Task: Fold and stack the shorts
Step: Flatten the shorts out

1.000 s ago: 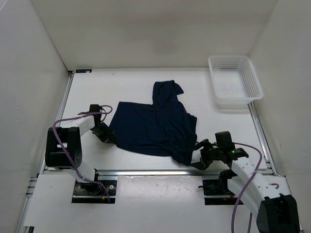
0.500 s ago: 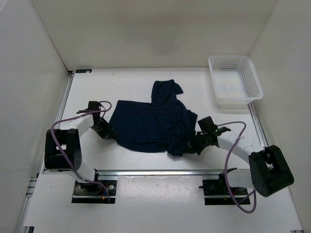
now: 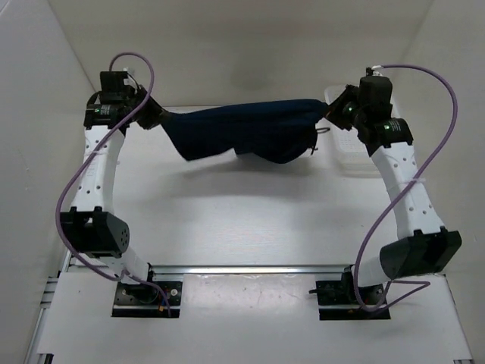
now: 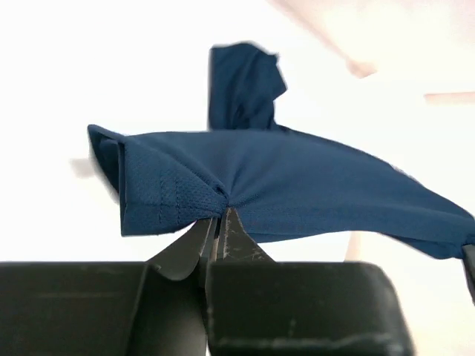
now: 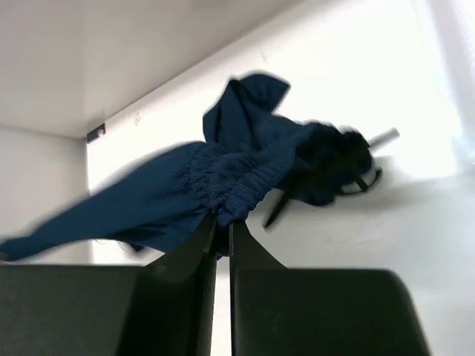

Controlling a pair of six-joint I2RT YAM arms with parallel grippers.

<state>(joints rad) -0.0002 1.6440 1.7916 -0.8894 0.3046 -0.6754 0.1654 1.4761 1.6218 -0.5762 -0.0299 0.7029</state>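
The dark navy shorts [image 3: 246, 130] hang stretched in the air above the far part of the table, held at both ends. My left gripper [image 3: 157, 118] is shut on the hemmed left corner of the shorts [image 4: 245, 182], raised high at the back left. My right gripper [image 3: 331, 114] is shut on the gathered waistband end [image 5: 237, 185], raised at the back right. A thin drawstring [image 3: 321, 135] dangles beside the right end. The middle of the fabric sags a little between the two grips.
A white mesh basket [image 3: 383, 136] stands at the back right, partly hidden behind my right arm. White walls close in the table on the left, back and right. The metal rail [image 3: 250, 269] with the arm bases runs along the near edge.
Both arms have lifted the shorts off the table and carried them up and toward the back. The right gripper closed on the waistband end during this time; the left stayed shut.
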